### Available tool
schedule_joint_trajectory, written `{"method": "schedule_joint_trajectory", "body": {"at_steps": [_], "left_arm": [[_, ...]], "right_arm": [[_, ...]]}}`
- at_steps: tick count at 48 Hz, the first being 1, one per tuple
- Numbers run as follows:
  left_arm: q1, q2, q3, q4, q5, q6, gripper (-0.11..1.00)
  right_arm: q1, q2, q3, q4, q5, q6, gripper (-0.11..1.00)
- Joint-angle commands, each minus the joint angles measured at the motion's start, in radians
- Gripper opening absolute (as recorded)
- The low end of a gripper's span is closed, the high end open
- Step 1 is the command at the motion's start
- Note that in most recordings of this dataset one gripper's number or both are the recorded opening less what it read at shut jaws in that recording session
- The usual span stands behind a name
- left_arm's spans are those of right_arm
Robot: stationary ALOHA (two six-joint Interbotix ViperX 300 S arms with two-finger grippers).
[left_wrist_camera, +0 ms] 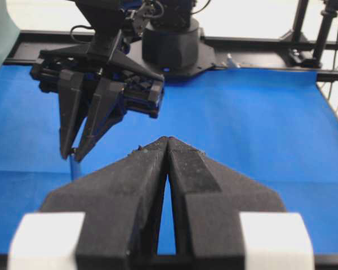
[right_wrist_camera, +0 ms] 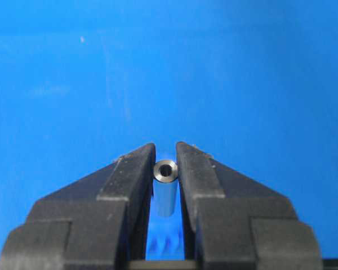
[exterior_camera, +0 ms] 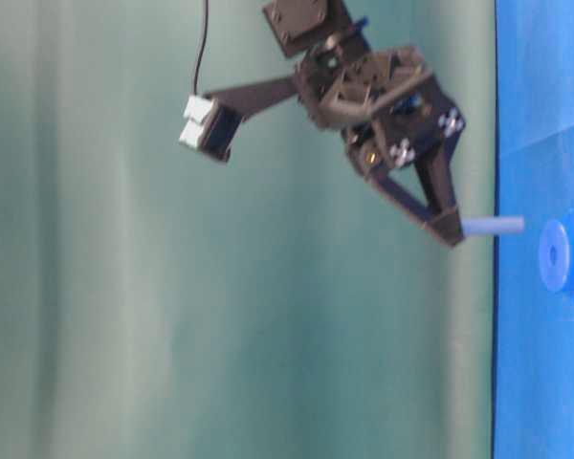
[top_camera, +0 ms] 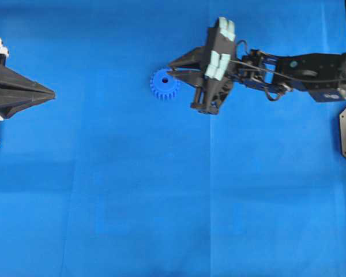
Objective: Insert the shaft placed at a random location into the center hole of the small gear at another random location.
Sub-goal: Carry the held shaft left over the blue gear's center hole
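Shaft point(right_wrist_camera: 165, 185) sits pinched in right tool point(right_wrist_camera: 165, 169) (left tool point(left_wrist_camera: 167, 147) pressed together), beside small gear point(top_camera: 164, 85); insertion remains.

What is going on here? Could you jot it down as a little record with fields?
right pincer: shut on the shaft, which points down at the cloth
small gear: flat on the blue cloth, beside the right pincer's tips
center hole: empty, shaft not yet in
left pincer: shut, holding nothing, far from the gear
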Motion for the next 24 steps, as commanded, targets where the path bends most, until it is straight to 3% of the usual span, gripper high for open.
{"method": "schedule_joint_trajectory", "body": {"at_steps": [1,24], "left_arm": [[-0.002,0.006,-0.009,0.002,-0.008,0.000,0.00],[-0.002,0.006,-0.009,0.002,-0.005,0.000,0.00]], "right_arm": [[0.002,-0.003,-0.041,-0.009,0.000,-0.002,0.03],[0.002,0.020,-0.055,-0.011,-0.008,0.000,0.03]]}}
